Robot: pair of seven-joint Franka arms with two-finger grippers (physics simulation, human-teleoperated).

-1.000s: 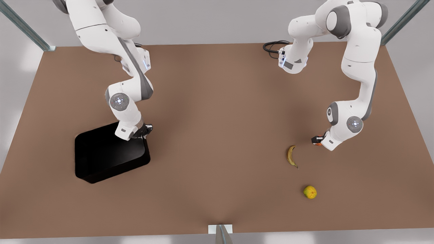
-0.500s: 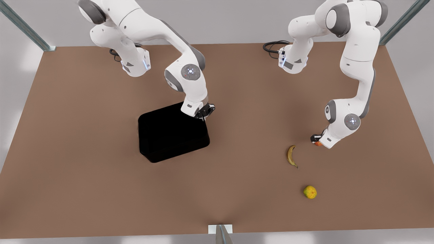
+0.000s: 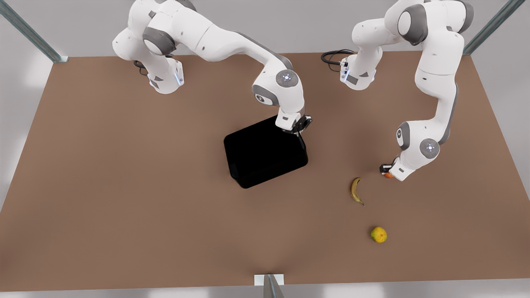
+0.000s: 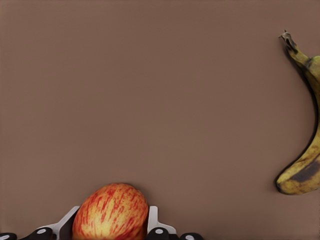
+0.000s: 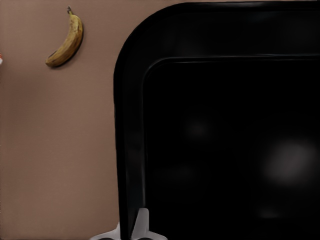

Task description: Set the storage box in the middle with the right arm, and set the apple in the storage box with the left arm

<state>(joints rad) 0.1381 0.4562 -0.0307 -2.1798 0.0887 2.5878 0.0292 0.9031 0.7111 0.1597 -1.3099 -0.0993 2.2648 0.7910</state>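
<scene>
The glossy black storage box (image 3: 265,154) sits near the table's middle in the front view. My right gripper (image 3: 299,129) is shut on the box's far corner wall. In the right wrist view a pale finger (image 5: 142,224) presses against the wall of the storage box (image 5: 129,150). The red and yellow apple (image 4: 111,212) is clamped between the two fingers of my left gripper (image 4: 110,223). In the front view this left gripper (image 3: 387,171) is low over the table at the front view's right, with the apple (image 3: 389,175) peeking out under it.
A brownish-yellow banana (image 3: 356,190) lies just left of the left gripper in the front view, and shows as the banana (image 4: 302,165) and the banana (image 5: 66,42) in the wrist views. A yellow-green fruit (image 3: 378,234) rests nearer the front edge. Black cables (image 3: 333,56) lie at the back.
The right arm has carried the storage box from the front view's left to the table's middle. The left gripper has shifted only slightly, still around the apple.
</scene>
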